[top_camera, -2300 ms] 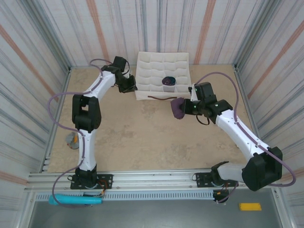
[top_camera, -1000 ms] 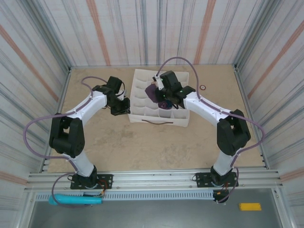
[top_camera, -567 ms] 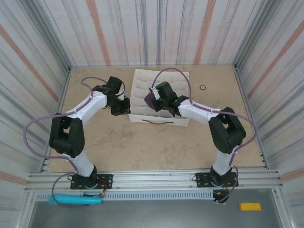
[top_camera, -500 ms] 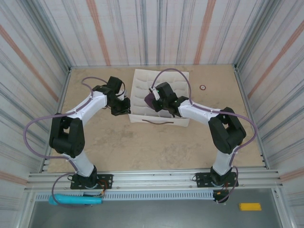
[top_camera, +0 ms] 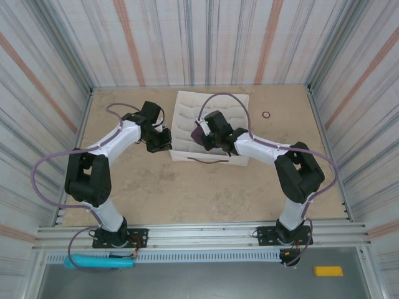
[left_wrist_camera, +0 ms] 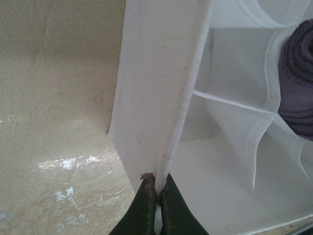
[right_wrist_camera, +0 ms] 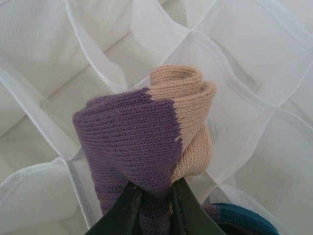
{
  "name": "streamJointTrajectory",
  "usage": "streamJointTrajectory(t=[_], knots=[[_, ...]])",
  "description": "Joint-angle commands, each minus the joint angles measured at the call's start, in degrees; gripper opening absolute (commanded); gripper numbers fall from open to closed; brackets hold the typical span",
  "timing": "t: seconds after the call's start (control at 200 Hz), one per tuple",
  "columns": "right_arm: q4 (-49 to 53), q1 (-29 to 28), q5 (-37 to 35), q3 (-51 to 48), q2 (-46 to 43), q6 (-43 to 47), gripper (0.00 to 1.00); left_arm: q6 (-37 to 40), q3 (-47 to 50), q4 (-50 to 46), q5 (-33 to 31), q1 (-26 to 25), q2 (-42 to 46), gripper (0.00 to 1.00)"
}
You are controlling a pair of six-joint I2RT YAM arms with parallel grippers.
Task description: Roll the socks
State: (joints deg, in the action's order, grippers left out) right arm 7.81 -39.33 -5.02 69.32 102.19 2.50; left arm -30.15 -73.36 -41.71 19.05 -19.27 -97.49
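My right gripper (right_wrist_camera: 155, 193) is shut on a rolled purple sock with a peach toe (right_wrist_camera: 146, 132), held just above the cells of a white fabric organizer (right_wrist_camera: 234, 58). A second sock, purple and dark teal (right_wrist_camera: 244, 223), lies in a cell below right. From above, the right gripper (top_camera: 202, 136) and its sock (top_camera: 197, 132) hang over the left half of the organizer (top_camera: 224, 112). My left gripper (left_wrist_camera: 157, 188) is shut on the organizer's left wall (left_wrist_camera: 156, 98), with a purple roll (left_wrist_camera: 297, 83) seen beyond it. The left gripper (top_camera: 160, 141) sits at the organizer's left edge.
A dark strap (top_camera: 209, 159) lies along the organizer's front wall. A small red ring (top_camera: 266, 114) sits on the table to the right. Striped walls close the table in on three sides. A teal object (top_camera: 98, 262) and a yellow one (top_camera: 328, 271) lie beyond the near rail.
The right gripper carried the rolled sock from the table's right side to over the organizer, then drifted left and slightly nearer. The left arm pulled the organizer nearer and has since held still.
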Motion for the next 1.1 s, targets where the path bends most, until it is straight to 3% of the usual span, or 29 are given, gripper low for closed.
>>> streamJointTrajectory(t=[0.0,0.411,0.761,1.097], knots=[[9.6,-1.6,-1.3,0.1,1.3,2.8,0.0,-2.5,0.7,-0.9,-0.1,0.1,0.4,0.0],[16.1,-3.4,-5.5,4.1,8.1,2.9,0.0,-2.9,0.6,-0.7,0.3,-0.1,0.4,0.0],[24.5,-3.0,-3.4,12.2,13.7,2.5,0.0,-4.4,1.0,1.3,2.4,-0.3,-0.8,0.0],[28.8,0.0,-0.4,19.2,12.9,0.9,0.27,-11.1,1.6,6.9,4.7,-0.7,-3.4,0.0]])
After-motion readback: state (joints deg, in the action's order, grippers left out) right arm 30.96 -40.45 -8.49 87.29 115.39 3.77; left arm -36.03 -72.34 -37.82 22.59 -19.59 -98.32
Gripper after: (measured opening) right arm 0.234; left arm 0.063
